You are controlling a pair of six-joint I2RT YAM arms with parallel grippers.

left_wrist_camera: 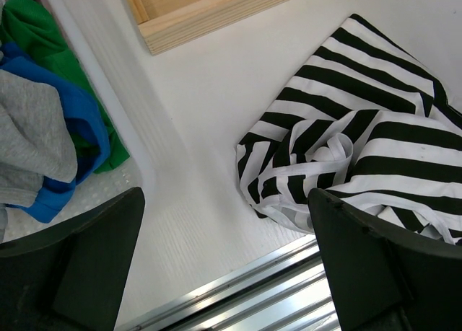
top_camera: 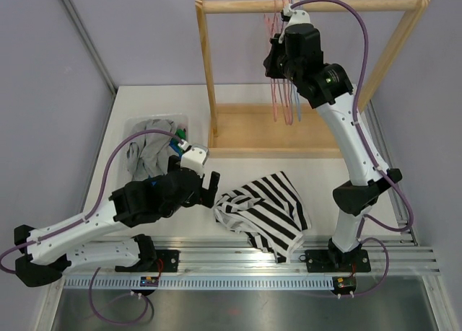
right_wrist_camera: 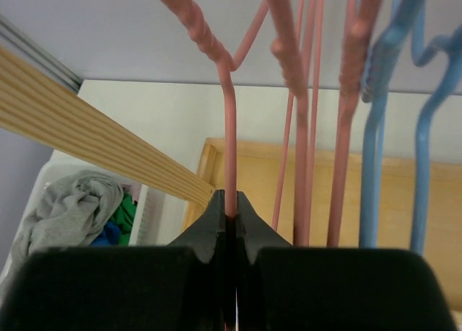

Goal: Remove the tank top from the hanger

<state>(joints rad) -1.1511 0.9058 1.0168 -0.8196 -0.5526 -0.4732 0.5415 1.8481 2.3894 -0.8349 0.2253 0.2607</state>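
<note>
The black-and-white striped tank top lies crumpled on the table near the front rail, off any hanger; it also shows in the left wrist view. My left gripper is open and empty just left of it, well above the table. My right gripper is raised at the wooden rack's rail and is shut on a pink wire hanger, pinching its thin shaft. That hanger is bare.
A wooden clothes rack with a flat base stands at the back, carrying several pink and blue hangers. A clear bin at the left holds grey, blue and green clothes. A metal rail runs along the near edge.
</note>
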